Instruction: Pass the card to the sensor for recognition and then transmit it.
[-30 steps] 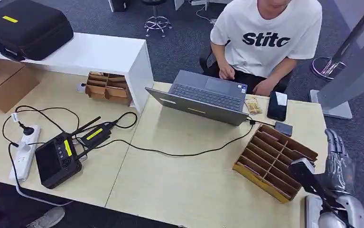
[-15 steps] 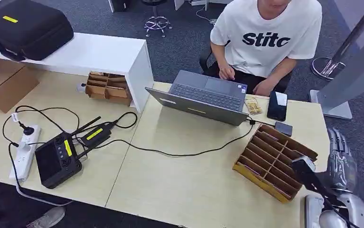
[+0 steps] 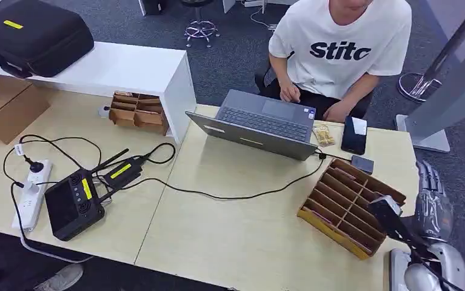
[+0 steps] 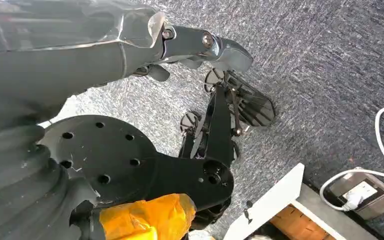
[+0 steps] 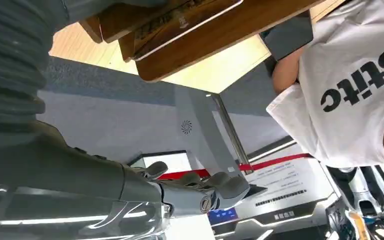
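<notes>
Head view, left to right: the cards sit in the brown slotted card box on the bench. Just beside it, the right robot hand is spread, holding nothing. It could bump the box.

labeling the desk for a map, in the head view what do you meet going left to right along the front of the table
power strip → black controller → black cable → wooden slotted tray → robot's right hand
</notes>
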Available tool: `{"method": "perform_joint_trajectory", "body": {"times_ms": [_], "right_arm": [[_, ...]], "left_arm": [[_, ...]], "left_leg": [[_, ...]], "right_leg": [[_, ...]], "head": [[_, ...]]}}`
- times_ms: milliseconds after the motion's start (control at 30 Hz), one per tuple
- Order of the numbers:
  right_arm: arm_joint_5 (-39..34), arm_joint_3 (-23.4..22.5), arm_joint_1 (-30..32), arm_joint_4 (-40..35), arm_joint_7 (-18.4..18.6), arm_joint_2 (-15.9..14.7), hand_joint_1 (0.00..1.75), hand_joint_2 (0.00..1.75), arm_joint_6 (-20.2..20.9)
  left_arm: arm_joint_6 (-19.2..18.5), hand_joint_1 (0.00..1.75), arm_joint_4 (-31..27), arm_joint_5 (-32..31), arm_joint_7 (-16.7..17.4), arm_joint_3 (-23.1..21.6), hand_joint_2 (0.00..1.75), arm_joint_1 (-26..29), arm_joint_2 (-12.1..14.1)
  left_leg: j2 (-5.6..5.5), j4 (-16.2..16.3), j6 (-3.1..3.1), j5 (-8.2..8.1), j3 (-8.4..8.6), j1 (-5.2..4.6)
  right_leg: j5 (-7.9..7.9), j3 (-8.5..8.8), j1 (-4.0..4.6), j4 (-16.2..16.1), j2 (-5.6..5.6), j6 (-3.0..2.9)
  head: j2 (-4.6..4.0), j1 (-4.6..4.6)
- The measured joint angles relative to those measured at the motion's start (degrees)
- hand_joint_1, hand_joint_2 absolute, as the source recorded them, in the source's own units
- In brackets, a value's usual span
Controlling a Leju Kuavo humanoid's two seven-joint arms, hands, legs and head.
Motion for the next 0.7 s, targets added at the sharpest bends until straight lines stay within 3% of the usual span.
{"method": "perform_joint_trajectory", "body": {"times_ms": [133,167,200,267,700], "right_arm": [[0.0,0.0,0.0,0.1,0.0,0.2,0.00,1.75,0.0],[0.0,0.0,-0.1,0.1,0.0,0.3,0.49,1.75,0.0],[0.0,0.0,-0.1,0.1,0.0,0.3,1.31,1.75,0.0],[0.0,0.0,0.0,0.3,0.0,0.4,1.54,1.75,0.0],[0.0,0.0,-0.1,0.6,0.0,0.8,1.54,1.75,-0.1]], "left_arm": [[0.0,0.00,0.0,0.0,0.0,0.0,1.75,0.0,0.0],[0.0,0.00,0.0,0.0,0.0,0.0,1.75,0.0,0.0],[0.0,0.00,0.0,0.0,0.0,0.0,1.75,0.0,0.0],[0.0,0.00,0.0,0.0,0.0,0.0,1.75,0.0,0.0],[0.0,0.00,0.0,0.0,0.0,0.0,1.75,0.0,0.0]], "left_leg": [[0.00,0.0,0.00,0.00,0.00,0.00],[0.00,0.0,0.00,0.00,0.00,0.00],[0.00,0.0,0.00,0.00,0.01,0.00],[0.00,0.0,0.00,0.00,0.00,0.00],[0.00,0.0,0.00,0.00,0.00,0.00]], "right_leg": [[0.00,0.00,0.00,0.0,0.00,0.00],[0.00,0.00,0.00,0.0,0.00,0.00],[0.00,0.00,0.00,0.0,0.00,0.00],[0.00,0.00,0.00,0.0,0.00,0.00],[0.00,-0.01,0.00,0.0,0.00,0.00]], "head": [[0.00,0.02],[0.00,0.02],[0.00,0.00],[0.00,0.00],[0.00,0.00]]}}
